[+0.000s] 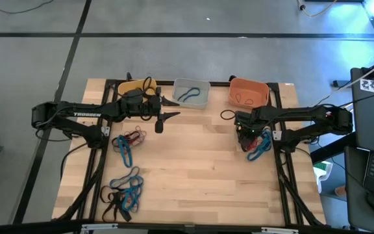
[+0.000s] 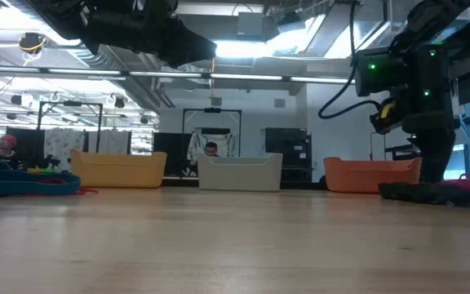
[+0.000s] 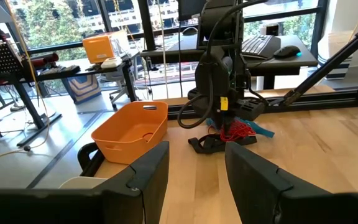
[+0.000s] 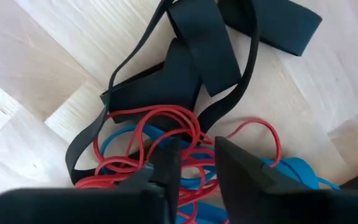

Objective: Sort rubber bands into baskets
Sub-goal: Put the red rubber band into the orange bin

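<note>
Down at the right side of the table, the right gripper (image 4: 194, 163) presses into a tangled pile of rubber bands (image 1: 257, 144), its fingers a narrow gap apart with thin red loops (image 4: 166, 121) between the tips; whether they pinch a strand, I cannot tell. Wide black bands (image 4: 191, 62) lie just beyond the tips, blue ones (image 4: 294, 168) beside them. Just far of this gripper stands the orange basket (image 1: 249, 91), holding a thin dark loop; another dark loop (image 1: 227, 115) at its left is the right arm's own cable. Next leftward is the pale grey basket (image 1: 191, 92) with a blue band inside. The left gripper (image 1: 167, 109) hovers near the yellow basket (image 1: 134, 87), fingers spread and holding nothing. Near of that arm lie a red and blue cluster (image 1: 127, 142) and, nearer still, a blue and black heap (image 1: 123, 192).
</note>
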